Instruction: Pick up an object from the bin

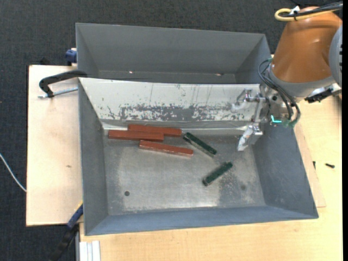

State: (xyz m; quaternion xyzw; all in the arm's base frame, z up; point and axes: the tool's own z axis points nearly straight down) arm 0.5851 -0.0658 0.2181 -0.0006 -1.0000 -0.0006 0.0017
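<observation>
My gripper (pixel 246 120) hangs at the bin's right side, close to the back wall. Its two fingertips (pixel 243 141) stand apart, open, with nothing between them. A dark green bar (pixel 217 173) lies on the floor below and left of the gripper, slanted. A second dark green bar (pixel 199 143) lies further left, near the back wall. Neither bar touches the gripper.
Three red-brown bars lie at the back left: two (pixel 144 132) along the back wall, the third (pixel 166 148) just in front of them. A small dark speck (pixel 126 193) sits on the front left floor. The arm's orange cover stands over the bin's right rim.
</observation>
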